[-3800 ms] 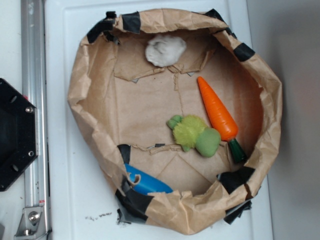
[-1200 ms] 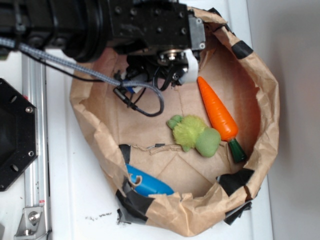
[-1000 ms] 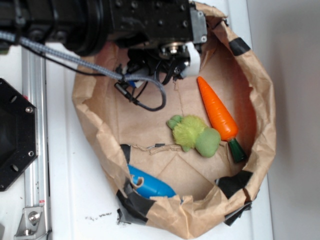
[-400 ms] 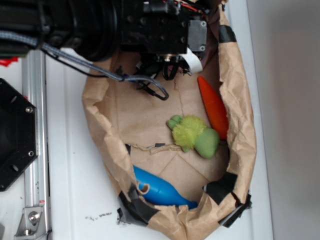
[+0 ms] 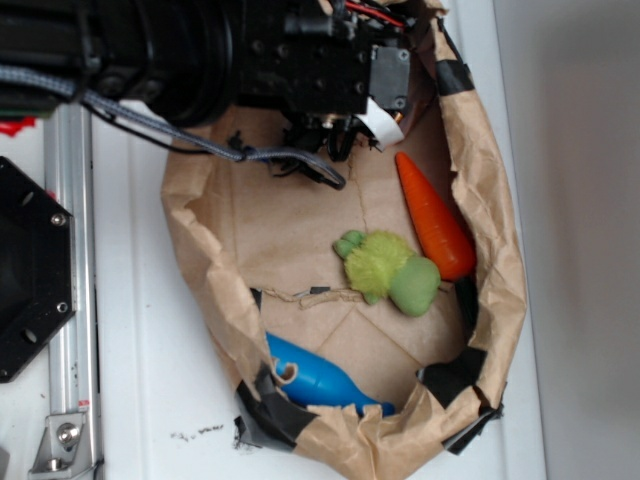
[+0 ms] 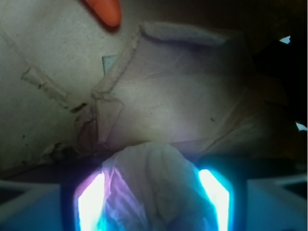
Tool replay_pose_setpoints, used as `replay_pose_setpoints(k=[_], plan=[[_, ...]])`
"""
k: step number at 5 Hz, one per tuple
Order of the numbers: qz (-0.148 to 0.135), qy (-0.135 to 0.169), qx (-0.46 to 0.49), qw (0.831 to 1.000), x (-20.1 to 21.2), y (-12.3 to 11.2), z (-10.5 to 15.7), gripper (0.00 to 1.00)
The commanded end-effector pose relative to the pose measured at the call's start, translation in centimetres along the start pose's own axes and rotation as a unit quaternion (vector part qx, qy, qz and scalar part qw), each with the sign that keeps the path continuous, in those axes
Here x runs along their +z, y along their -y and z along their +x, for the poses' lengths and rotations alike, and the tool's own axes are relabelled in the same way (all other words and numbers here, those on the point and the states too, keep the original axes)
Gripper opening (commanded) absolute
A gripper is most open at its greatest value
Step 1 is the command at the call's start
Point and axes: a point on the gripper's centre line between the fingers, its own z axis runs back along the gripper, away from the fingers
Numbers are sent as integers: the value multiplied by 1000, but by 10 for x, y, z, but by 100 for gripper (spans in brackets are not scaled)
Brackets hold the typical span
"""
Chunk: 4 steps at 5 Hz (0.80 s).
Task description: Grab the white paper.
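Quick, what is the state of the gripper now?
Gripper: closing on the white paper, which sits between its two fingers.

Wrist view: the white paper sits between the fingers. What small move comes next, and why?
Probably a short, straight lift once the fingers have closed. In the wrist view the white paper sits between both fingers of the gripper, which is still closing. The brown bag wall crowds the arm, so lift slowly to avoid dragging it.

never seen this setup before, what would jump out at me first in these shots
The black robot arm fills the top of the exterior view, reaching into a crumpled brown paper bag patched with black tape. Inside lie an orange carrot at right, a green plush toy mid-bag and a blue object at the bottom. In the wrist view, a white paper wad sits between the glowing fingers.
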Motion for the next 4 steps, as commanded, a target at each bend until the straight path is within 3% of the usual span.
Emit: replay_pose_setpoints(k=[1, 2, 3, 4], plan=[[-42, 15, 12, 999, 31, -9, 3, 0], [-85, 80, 77, 990, 92, 5, 29, 0], [-95, 138, 192, 967, 155, 14, 51, 0], [-135, 135, 242, 951, 213, 22, 57, 0]])
